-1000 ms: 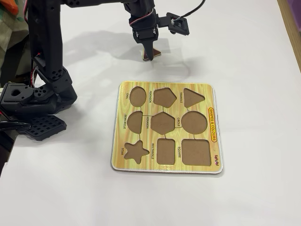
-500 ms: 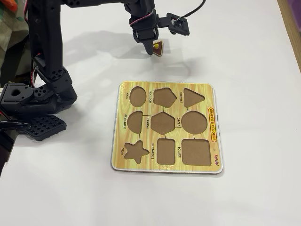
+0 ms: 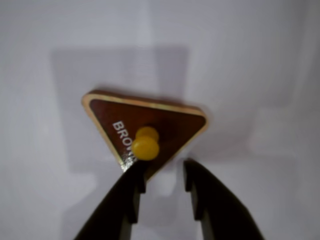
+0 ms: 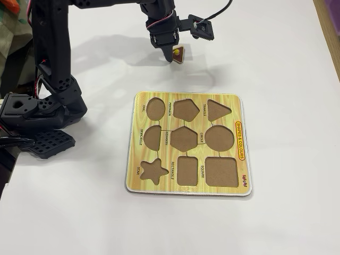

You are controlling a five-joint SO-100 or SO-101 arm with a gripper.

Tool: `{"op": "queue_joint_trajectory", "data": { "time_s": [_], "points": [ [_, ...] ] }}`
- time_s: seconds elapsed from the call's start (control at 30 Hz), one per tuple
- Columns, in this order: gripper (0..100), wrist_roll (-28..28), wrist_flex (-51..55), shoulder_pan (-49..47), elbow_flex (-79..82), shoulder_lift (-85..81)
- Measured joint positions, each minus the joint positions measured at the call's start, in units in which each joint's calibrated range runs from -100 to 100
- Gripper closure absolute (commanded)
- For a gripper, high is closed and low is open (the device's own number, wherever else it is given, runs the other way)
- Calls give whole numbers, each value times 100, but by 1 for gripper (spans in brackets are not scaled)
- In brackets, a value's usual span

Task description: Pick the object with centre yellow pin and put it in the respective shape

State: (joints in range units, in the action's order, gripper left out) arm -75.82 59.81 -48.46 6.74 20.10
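A second earlier the gripper (image 4: 173, 57) had the brown triangle piece (image 4: 178, 53) low, at the surface (image 4: 287, 64) near its far edge; since then it had lifted the piece clear and hung there, unchanged over the last half second. In the wrist view the gripper (image 3: 161, 172) was narrowed onto the piece (image 3: 170, 125) at its lower corner below the yellow knob (image 3: 145, 145). The puzzle board (image 4: 234, 109) lay nearer, apart, its triangle recess (image 4: 218, 110) unfilled.
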Motion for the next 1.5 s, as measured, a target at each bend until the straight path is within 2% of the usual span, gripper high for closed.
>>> {"op": "queue_joint_trajectory", "data": {
  "time_s": [0.37, 1.5],
  "points": [
    [91, 0, -351, -19, 0, 0],
    [91, 0, -351, -112, -162, 0]
  ]
}}
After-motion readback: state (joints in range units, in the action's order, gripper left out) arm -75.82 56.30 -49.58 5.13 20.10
